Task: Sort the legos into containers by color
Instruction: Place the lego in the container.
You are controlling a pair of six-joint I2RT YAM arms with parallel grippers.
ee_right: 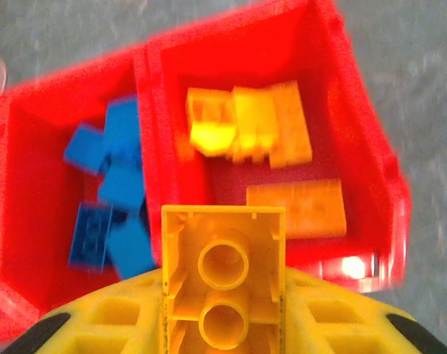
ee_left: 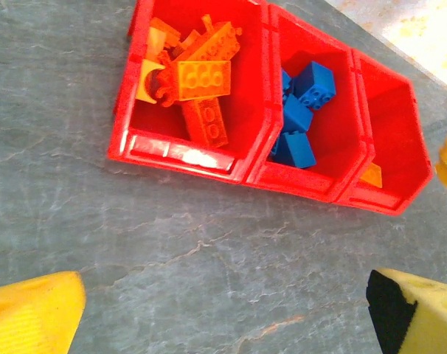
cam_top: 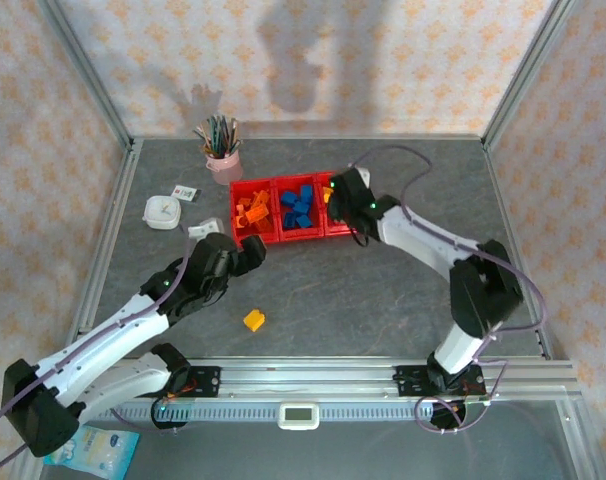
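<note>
At the left edge of the grey table surface [cam_top: 383, 300] we saw a white round plastic object [cam_top: 163, 212] and, nearer the far edge, a pink cup of pens [cam_top: 221, 160]. The left gripper [ee_left: 223, 317] hung over the surface near the front of the bins, its jaws spread wide with nothing between them. Toward the near edge, left of the middle, lay a loose yellow rectangular plastic brick [cam_top: 254, 320], apart from both grippers. The three joined red rectangular plastic bins [cam_top: 283, 238] stood in a row at the middle of the surface, toward the far edge. The left bin [ee_left: 172, 151] held a heap of orange bricks [ee_left: 201, 77], one of them curved. The middle bin [ee_left: 297, 181] held blue bricks [ee_left: 297, 110]. The right bin [ee_right: 367, 147] held several yellow to orange-yellow bricks [ee_right: 253, 125]. Over the near rim of that right bin the right gripper [cam_top: 338, 192] was clamped on a second yellow brick [ee_right: 223, 273], whose hollow underside faced the wrist camera.
</note>
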